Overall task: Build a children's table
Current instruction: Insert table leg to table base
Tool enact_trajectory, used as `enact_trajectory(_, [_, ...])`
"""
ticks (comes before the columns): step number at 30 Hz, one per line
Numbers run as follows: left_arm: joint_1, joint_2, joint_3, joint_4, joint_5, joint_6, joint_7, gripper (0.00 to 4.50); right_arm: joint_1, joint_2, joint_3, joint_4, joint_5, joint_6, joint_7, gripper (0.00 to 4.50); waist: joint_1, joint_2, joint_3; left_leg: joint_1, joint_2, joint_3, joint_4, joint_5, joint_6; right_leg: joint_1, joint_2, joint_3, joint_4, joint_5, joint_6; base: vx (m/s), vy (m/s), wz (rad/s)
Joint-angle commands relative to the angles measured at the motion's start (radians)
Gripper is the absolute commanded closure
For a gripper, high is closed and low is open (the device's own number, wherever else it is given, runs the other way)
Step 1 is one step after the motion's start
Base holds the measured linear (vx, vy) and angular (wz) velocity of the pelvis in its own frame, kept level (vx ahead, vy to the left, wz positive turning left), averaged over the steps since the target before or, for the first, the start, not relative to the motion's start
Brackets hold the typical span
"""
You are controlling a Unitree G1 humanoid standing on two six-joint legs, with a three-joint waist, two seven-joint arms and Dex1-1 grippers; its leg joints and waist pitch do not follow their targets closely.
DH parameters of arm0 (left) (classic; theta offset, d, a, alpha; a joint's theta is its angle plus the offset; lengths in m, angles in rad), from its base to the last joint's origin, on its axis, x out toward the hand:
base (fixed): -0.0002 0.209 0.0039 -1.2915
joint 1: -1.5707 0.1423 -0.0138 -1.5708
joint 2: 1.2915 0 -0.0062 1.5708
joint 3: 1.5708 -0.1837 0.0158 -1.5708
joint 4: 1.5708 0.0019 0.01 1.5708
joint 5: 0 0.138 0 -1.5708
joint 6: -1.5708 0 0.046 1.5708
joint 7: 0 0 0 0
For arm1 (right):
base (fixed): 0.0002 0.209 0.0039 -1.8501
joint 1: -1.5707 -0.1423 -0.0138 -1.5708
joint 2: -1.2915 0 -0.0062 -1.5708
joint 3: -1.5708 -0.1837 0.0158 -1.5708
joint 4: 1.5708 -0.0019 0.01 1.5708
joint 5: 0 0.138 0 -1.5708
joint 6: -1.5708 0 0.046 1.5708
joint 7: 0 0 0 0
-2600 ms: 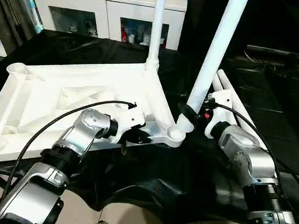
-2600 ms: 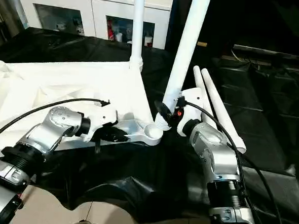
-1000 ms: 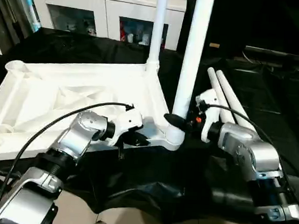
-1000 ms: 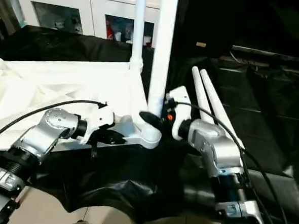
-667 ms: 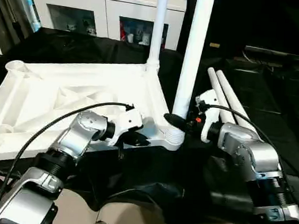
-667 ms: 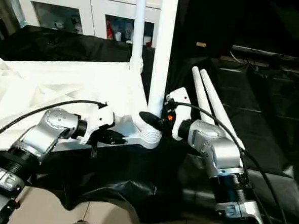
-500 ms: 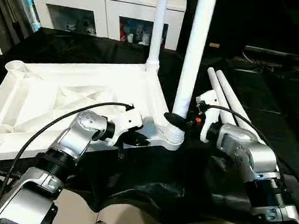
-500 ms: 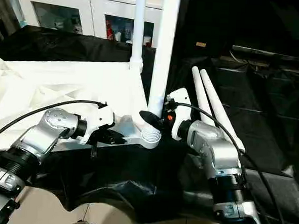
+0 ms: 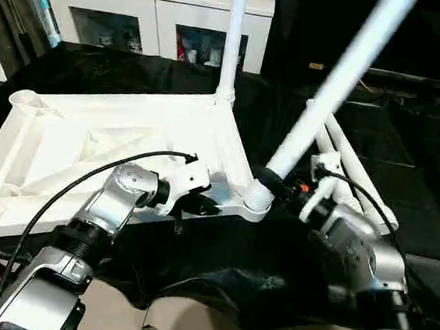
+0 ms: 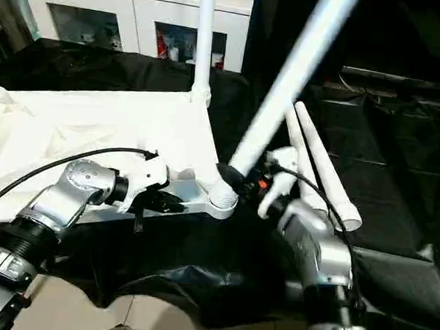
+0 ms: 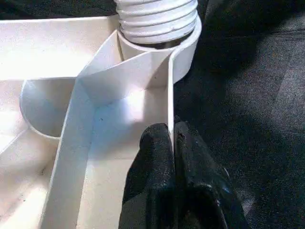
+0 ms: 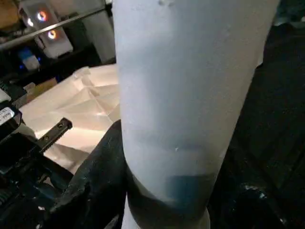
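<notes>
The tabletop (image 9: 94,139) lay ribbed side up on the black-draped bench (image 9: 76,66). My left tool (image 9: 195,203) was pressed together on the thin wall of its near edge (image 11: 170,114), just beside the near right corner socket (image 9: 257,201). One leg (image 9: 231,42) stood upright in the far right corner. My right tool (image 9: 268,175) pinched a second leg (image 9: 337,82) just above its ribbed end, seated in that near socket; the leg slanted up to the right. Two more legs (image 9: 347,165) lay side by side on the bench behind my right arm.
</notes>
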Motion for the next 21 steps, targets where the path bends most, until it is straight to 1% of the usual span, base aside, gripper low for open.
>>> enact_trajectory(1, [-0.006,0.009,0.006,0.005,0.009,-0.002,0.027,4.50,0.043,-0.006,0.006,0.037,-0.022,-0.003,-0.004,2.64,-0.001,0.015,-0.066,0.029,0.036,-0.024,-0.077,-0.295,-0.034,0.036,-0.079,0.043,-0.085,-0.189,-0.210,0.000,0.000,0.00])
enact_trajectory(2, [-0.010,0.009,0.007,0.009,0.010,-0.003,0.028,4.50,0.056,-0.006,0.011,0.027,-0.030,-0.020,-0.008,2.64,0.000,0.021,-0.065,0.030,0.036,-0.024,-0.078,-0.304,-0.036,0.034,-0.079,0.042,-0.087,-0.198,-0.208,0.000,0.000,0.00])
enact_trajectory(4, [-0.011,0.009,0.007,0.011,0.010,-0.003,0.027,4.50,0.061,-0.007,0.015,0.022,-0.034,-0.027,-0.009,2.64,-0.002,0.020,-0.065,0.029,0.036,-0.026,-0.079,-0.314,-0.037,0.035,-0.079,0.042,-0.088,-0.210,-0.204,0.000,0.000,0.00])
enact_trajectory(5, [-0.014,0.007,0.005,0.016,0.013,-0.006,0.030,4.50,0.072,-0.015,0.036,0.007,-0.060,-0.047,-0.011,2.64,-0.001,0.022,-0.064,0.029,0.036,-0.026,-0.079,-0.312,-0.034,0.035,-0.079,0.042,-0.089,-0.218,-0.202,0.000,0.000,0.00])
enact_trajectory(6, [-0.014,0.007,0.005,0.016,0.013,-0.006,0.030,4.50,0.072,-0.015,0.036,0.007,-0.060,-0.047,-0.011,2.64,-0.002,0.021,-0.064,0.029,0.035,-0.026,-0.079,-0.312,-0.034,0.034,-0.078,0.042,-0.089,-0.222,-0.201,0.000,0.000,0.00])
enact_trajectory(7, [-0.015,0.007,0.004,0.020,0.015,-0.008,0.032,4.50,0.078,-0.022,0.056,-0.006,-0.081,-0.054,-0.013,2.64,-0.002,0.020,-0.064,0.028,0.035,-0.026,-0.079,-0.311,-0.034,0.035,-0.079,0.042,-0.089,-0.231,-0.198,0.000,0.000,0.00])
enact_trajectory(9, [-0.016,0.005,0.003,0.023,0.017,-0.011,0.035,4.50,0.082,-0.027,0.075,-0.017,-0.100,-0.062,-0.012,2.64,-0.002,0.021,-0.064,0.029,0.035,-0.026,-0.079,-0.308,-0.032,0.034,-0.079,0.043,-0.090,-0.237,-0.193,0.000,0.000,0.00])
enact_trajectory(10, [-0.015,0.003,0.002,0.022,0.018,-0.010,0.037,4.50,0.077,-0.036,0.096,-0.013,-0.120,-0.073,-0.010,2.64,-0.003,0.017,-0.063,0.028,0.036,-0.025,-0.080,-0.311,-0.032,0.032,-0.078,0.043,-0.091,-0.245,-0.190,0.000,0.000,0.00])
enact_trajectory(11, [-0.015,0.002,0.001,0.022,0.018,-0.010,0.038,4.50,0.075,-0.039,0.099,-0.008,-0.123,-0.076,-0.010,2.64,-0.003,0.013,-0.064,0.029,0.036,-0.025,-0.080,-0.309,-0.031,0.033,-0.079,0.042,-0.091,-0.248,-0.190,0.000,0.000,0.00])
enact_trajectory(12, [-0.014,0.001,0.001,0.021,0.018,-0.009,0.039,4.50,0.072,-0.041,0.107,-0.009,-0.129,-0.077,-0.011,2.64,-0.002,0.018,-0.062,0.029,0.036,-0.025,-0.080,-0.311,-0.030,0.032,-0.080,0.043,-0.091,-0.259,-0.188,0.000,0.000,0.00])
enact_trajectory(13, [-0.013,0.002,0.000,0.020,0.018,-0.009,0.039,4.50,0.071,-0.042,0.110,-0.011,-0.131,-0.077,-0.012,2.64,-0.003,0.017,-0.063,0.029,0.035,-0.025,-0.079,-0.312,-0.029,0.031,-0.079,0.044,-0.092,-0.262,-0.187,0.000,0.000,0.00])
enact_trajectory(14, [-0.009,0.002,-0.001,0.017,0.019,-0.009,0.041,4.50,0.063,-0.050,0.128,-0.016,-0.147,-0.075,-0.014,2.64,-0.004,0.005,-0.062,0.028,0.036,-0.024,-0.080,-0.310,-0.025,0.032,-0.079,0.043,-0.094,-0.270,-0.183,0.000,0.000,0.00])
enact_trajectory(15, [-0.007,0.001,-0.001,0.016,0.020,-0.009,0.041,4.50,0.057,-0.054,0.137,-0.016,-0.157,-0.075,-0.014,2.64,-0.001,0.009,-0.062,0.028,0.036,-0.026,-0.080,-0.306,-0.025,0.032,-0.080,0.043,-0.091,-0.274,-0.182,0.000,0.000,0.00])
enact_trajectory(17, [-0.002,0.002,-0.002,0.008,0.020,-0.006,0.041,4.50,0.039,-0.064,0.165,-0.020,-0.175,-0.061,-0.002,2.64,-0.002,0.010,-0.059,0.027,0.036,-0.025,-0.080,-0.310,-0.024,0.030,-0.081,0.045,-0.095,-0.304,-0.171,0.000,0.000,0.00])
enact_trajectory(18, [0.001,0.003,-0.002,0.004,0.019,-0.006,0.040,4.50,0.030,-0.068,0.179,-0.021,-0.184,-0.050,0.002,2.64,-0.003,0.008,-0.059,0.027,0.036,-0.026,-0.081,-0.311,-0.025,0.029,-0.082,0.045,-0.096,-0.319,-0.165,0.000,0.000,0.00])
enact_trajectory(19, [0.001,0.003,-0.002,0.004,0.019,-0.006,0.040,4.50,0.028,-0.068,0.180,-0.021,-0.185,-0.048,0.003,2.64,-0.004,0.005,-0.059,0.026,0.036,-0.026,-0.081,-0.312,-0.025,0.030,-0.081,0.044,-0.097,-0.324,-0.163,0.000,0.000,0.00])
enact_trajectory(21, [0.000,0.002,-0.002,0.005,0.020,-0.006,0.041,4.50,0.020,-0.071,0.187,-0.018,-0.187,-0.043,0.010,2.64,-0.005,0.007,-0.058,0.028,0.036,-0.026,-0.082,-0.322,-0.028,0.027,-0.081,0.045,-0.099,-0.341,-0.158,0.000,0.000,0.00])
